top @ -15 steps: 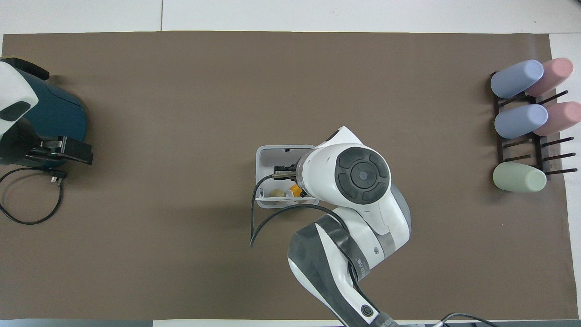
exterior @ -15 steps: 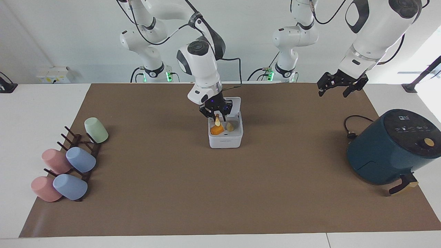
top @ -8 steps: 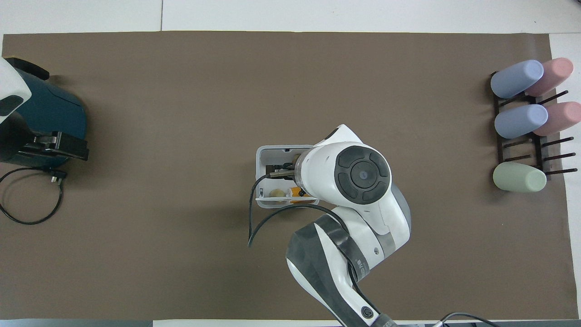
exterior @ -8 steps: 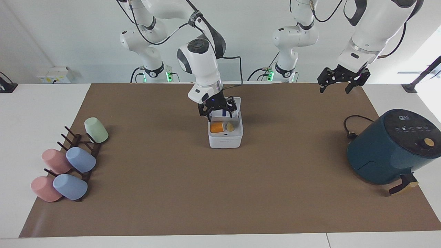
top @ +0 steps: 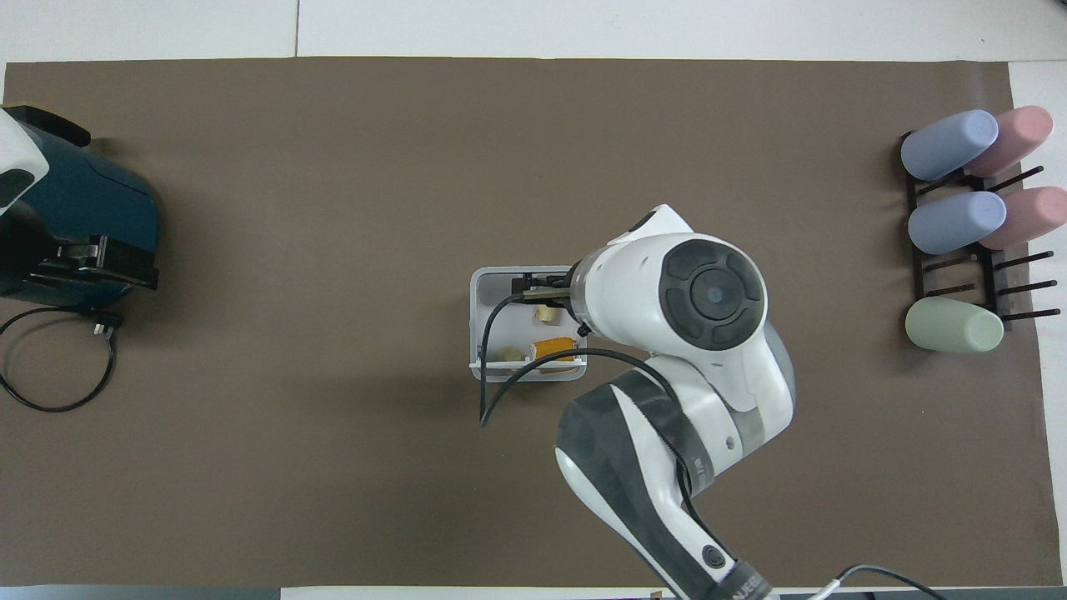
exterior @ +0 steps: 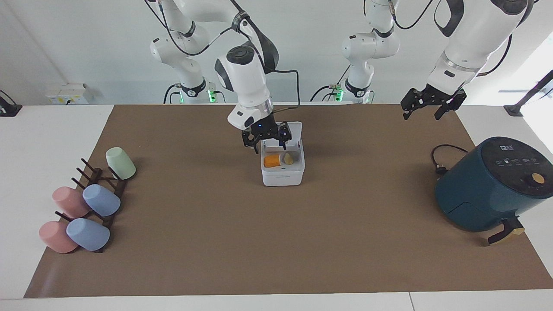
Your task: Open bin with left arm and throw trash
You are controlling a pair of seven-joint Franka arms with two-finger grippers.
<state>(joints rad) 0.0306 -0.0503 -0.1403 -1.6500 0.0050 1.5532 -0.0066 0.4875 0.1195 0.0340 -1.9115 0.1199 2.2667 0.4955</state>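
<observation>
A brown mat [exterior: 276,242] covers most of a white table, seen from across it with the robots at 12 o'clock. The white bin [exterior: 283,168] sits at the centre of the mat, its hinged lid [exterior: 293,129] standing upright on the edge nearer the robots. Wide bare mat surrounds the bin on all sides. Toward 9 o'clock, at the right arm's end, a dark rack [exterior: 103,190] holds pastel cups [exterior: 101,200]. Toward 3 o'clock, at the left arm's end, a teal air fryer [exterior: 492,183] stands with its cord [exterior: 440,160] coiled beside it.

The trash [exterior: 272,160] lies inside the bin: an orange oblong piece with its long axis running from 9 to 3 o'clock, a pale lump [exterior: 288,159] touching its 3 o'clock end, and in the overhead view another pale lump [top: 548,313].

The right gripper [exterior: 264,139] hangs over the bin's rim on the side toward the right arm's end, pointing down at a slight tilt, fingers spread apart and holding nothing. The right arm bends down from 12 o'clock.

The left gripper [exterior: 432,109] waits high over the mat's edge near the air fryer, pointing straight down, fingers apart and empty.
</observation>
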